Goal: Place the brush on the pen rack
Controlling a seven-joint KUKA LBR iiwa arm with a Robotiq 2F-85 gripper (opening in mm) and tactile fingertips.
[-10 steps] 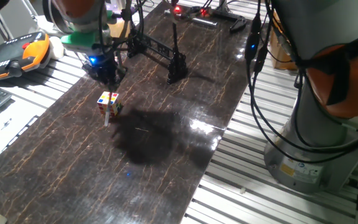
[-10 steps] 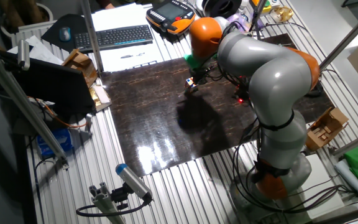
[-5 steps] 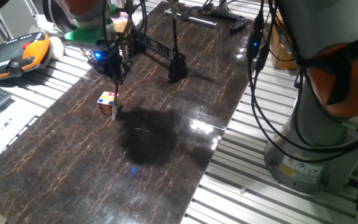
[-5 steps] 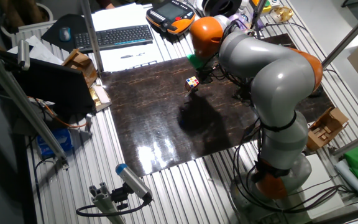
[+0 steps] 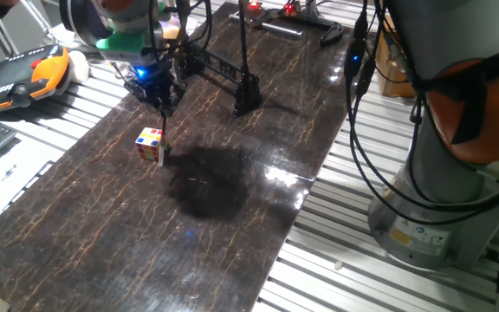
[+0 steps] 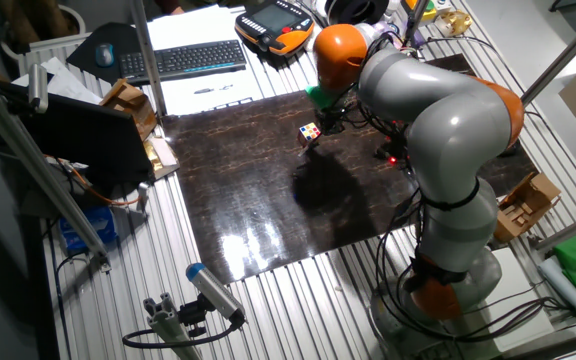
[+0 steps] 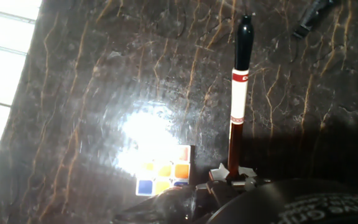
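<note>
The gripper (image 5: 162,106) is clamped on the brush's (image 7: 237,106) top end, so it hangs upright above the table (image 5: 232,208) beside the cube (image 5: 151,143), clear to carry toward the pen rack (image 5: 219,74).

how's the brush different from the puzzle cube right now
The brush is long and thin; the puzzle cube is a compact block.
The brush hangs in the gripper, off the table; the cube rests on the table.
The brush shows a brown shaft, a white band and a black end; the cube has many coloured squares.
Both are near each other.
</note>
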